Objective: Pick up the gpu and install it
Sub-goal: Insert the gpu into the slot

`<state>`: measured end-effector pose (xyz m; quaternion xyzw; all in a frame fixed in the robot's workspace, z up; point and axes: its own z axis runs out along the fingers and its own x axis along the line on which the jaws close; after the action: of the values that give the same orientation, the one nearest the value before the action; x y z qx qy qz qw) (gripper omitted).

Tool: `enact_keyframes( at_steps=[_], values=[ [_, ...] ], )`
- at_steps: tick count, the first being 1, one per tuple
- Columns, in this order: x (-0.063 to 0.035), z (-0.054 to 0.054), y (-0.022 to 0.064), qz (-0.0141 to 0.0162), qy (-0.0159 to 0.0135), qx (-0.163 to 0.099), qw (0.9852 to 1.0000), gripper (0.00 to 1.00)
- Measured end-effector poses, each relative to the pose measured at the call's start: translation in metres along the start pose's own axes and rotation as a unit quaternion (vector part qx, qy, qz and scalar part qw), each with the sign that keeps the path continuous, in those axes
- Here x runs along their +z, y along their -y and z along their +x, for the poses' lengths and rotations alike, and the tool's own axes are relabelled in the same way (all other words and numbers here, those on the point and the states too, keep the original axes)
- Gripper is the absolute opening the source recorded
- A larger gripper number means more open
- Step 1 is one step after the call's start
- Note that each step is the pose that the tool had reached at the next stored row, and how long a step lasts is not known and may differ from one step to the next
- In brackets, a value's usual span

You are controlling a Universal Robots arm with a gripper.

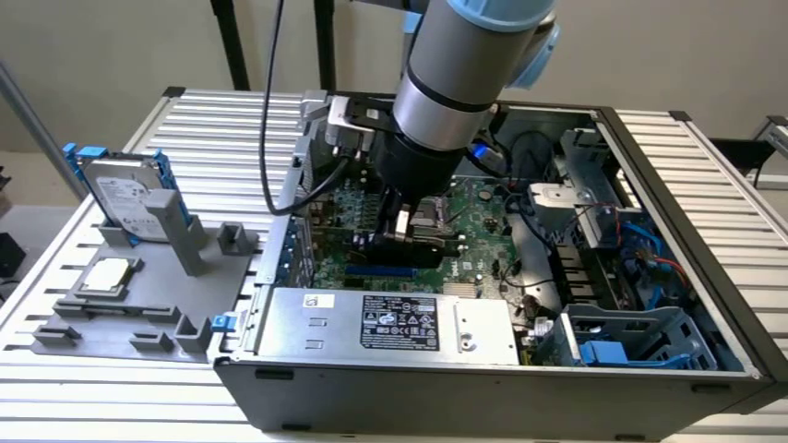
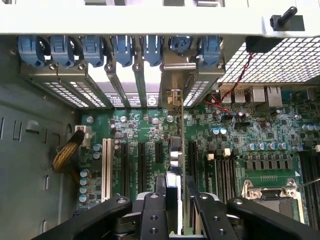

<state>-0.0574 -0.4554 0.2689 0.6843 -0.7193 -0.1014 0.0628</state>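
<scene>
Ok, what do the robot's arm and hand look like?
The arm is a silver-grey cylinder with a black band and a light blue joint cap, black at the wrist. A black cable runs to it. The hand is black, its fingers dotted with screw holes.

My arm (image 1: 462, 83) reaches steeply down, and my end effector (image 2: 176, 192) points downward, fingers (image 2: 160, 186) clamped on the gpu (image 2: 175, 150).

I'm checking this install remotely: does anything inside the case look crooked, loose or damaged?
Nothing stands out. The gpu stands on edge in the tool, in line with the motherboard slots, its bracket at the rear openings. No bent or loose part shows.
</scene>
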Motion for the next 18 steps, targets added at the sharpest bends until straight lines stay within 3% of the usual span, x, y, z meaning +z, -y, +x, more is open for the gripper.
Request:
enact_keyframes(
  at_steps=[6,12,18],
  values=[
    [0.0023,-0.0012,-0.0001,-0.0007,-0.0031,0.002,1.0,0.26],
    [0.0046,-0.0035,-0.0003,-0.0005,-0.01,0.005,0.9999,0.26],
    [0.0063,-0.0038,-0.0002,-0.0005,-0.0105,0.005,0.9999,0.26]
  ],
)
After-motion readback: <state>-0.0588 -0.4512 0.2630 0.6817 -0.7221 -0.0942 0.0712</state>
